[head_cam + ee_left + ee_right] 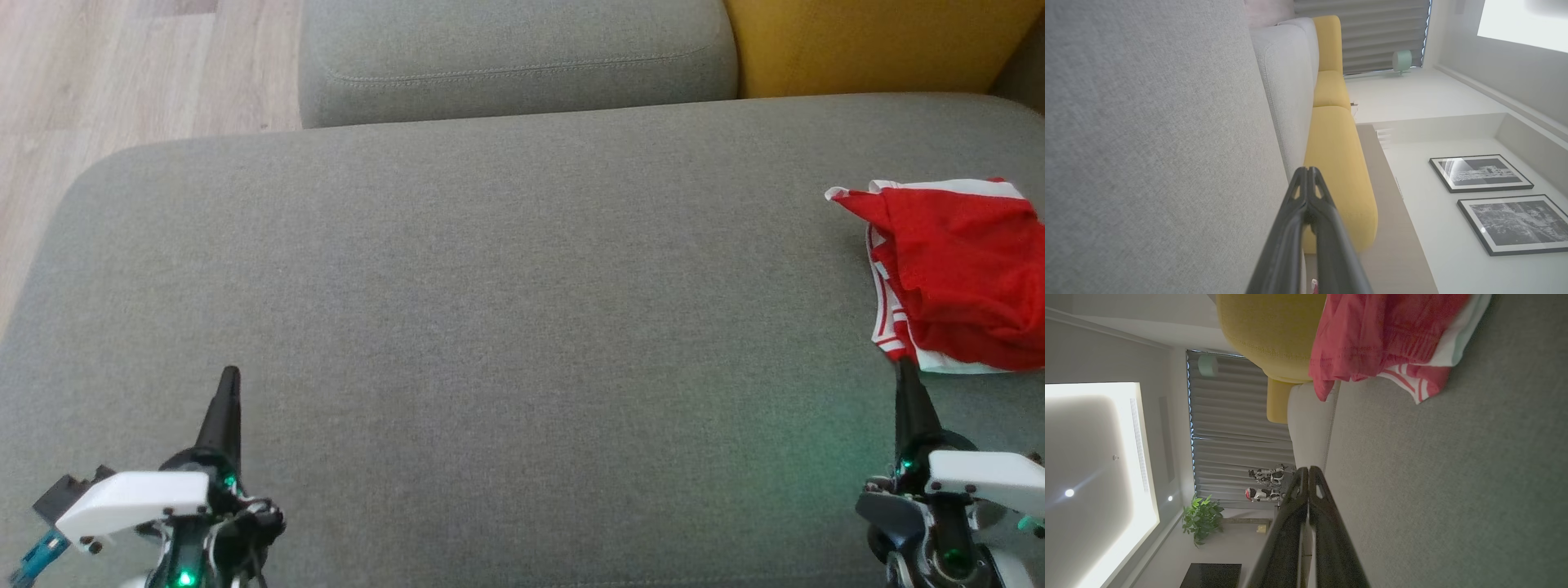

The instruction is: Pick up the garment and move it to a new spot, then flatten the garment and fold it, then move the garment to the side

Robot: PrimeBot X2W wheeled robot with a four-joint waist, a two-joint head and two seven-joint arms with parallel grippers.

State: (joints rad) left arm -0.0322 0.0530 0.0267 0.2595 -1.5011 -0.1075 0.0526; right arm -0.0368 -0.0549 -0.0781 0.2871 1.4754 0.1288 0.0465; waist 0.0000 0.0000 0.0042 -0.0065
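Garment (955, 278): loosely folded bundle, red with white striped trim, at right end of grey seat cushion (490, 286). Long axis runs near-to-far; pointed corner sticks toward robot's left. Left gripper (230, 377) fingers pressed together, empty. Right gripper (903, 369) likewise, tip just beside garment's near edge.

The loosely folded red garment with white striped trim (963, 278) runs off the head view's right edge, and the right wrist view's top edge cuts it too, so its type is unclear. Small white-and-dark figures (1265, 484) by the grey pleated curtain (1237, 428) are too small to identify.
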